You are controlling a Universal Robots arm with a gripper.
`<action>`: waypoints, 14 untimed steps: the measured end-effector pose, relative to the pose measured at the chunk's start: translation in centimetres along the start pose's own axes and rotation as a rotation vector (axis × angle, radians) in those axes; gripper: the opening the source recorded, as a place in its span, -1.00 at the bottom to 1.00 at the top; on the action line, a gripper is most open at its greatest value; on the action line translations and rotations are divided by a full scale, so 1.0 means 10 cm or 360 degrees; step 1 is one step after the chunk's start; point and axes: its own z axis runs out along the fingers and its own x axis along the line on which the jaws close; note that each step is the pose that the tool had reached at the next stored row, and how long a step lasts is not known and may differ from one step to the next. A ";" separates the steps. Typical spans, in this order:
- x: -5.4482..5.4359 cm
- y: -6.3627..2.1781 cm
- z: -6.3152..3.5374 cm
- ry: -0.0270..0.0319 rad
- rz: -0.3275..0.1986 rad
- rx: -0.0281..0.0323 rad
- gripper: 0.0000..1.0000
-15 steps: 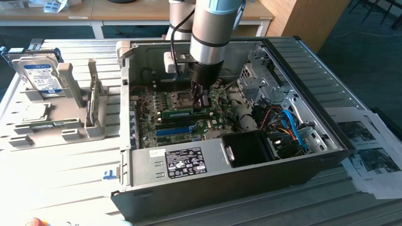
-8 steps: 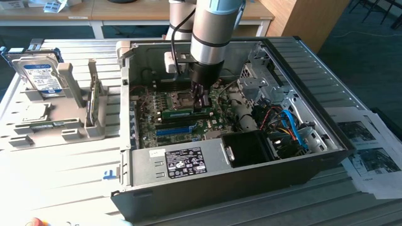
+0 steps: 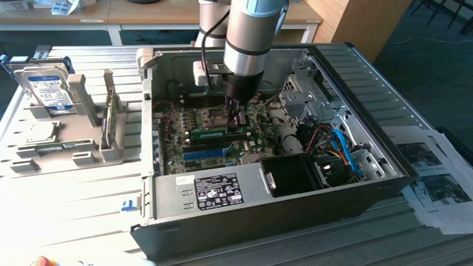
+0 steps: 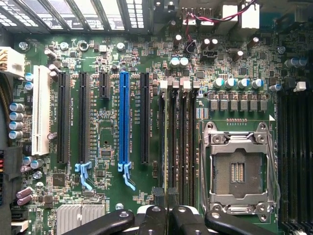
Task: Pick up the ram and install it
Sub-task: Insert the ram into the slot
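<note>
Here: claw [image 3: 236, 123] pinching ram [image 3: 214, 133] on edge at memory slots [image 4: 181, 142], beside CPU socket [image 3: 216, 116]; case walls [image 3: 244, 194] well apart from arm [image 3: 251, 27].

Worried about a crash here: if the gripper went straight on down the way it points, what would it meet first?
Probably the ram that the gripper holds would meet the black memory slots beside the CPU socket first. Whether it already sits in one is unclear.

Metal case [image 3: 167, 198] (matt), glossy motherboard [image 4: 110, 128]
</note>
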 end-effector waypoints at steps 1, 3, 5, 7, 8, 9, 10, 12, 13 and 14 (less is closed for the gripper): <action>0.00 0.003 0.000 0.00002 0.0000 -0.00001 -0.76; 0.00 0.008 0.000 0.00002 0.0000 -0.00001 -0.76; 0.00 0.008 0.000 0.00001 0.0000 -0.00001 -0.76; 0.00 0.008 0.001 0.00001 0.0000 -0.00001 -0.76; 0.00 0.007 0.000 0.00002 0.0000 -0.00002 -0.76; 0.00 0.006 0.000 0.00002 0.0000 0.00000 -0.76; 0.00 0.005 0.001 0.00001 0.0000 -0.00001 -0.76; 0.00 0.003 0.000 0.00002 0.0000 -0.00001 -0.76; 0.00 0.002 0.000 0.00002 0.0000 -0.00001 -0.76; 0.00 0.001 0.000 0.00000 0.0000 -0.00001 -0.76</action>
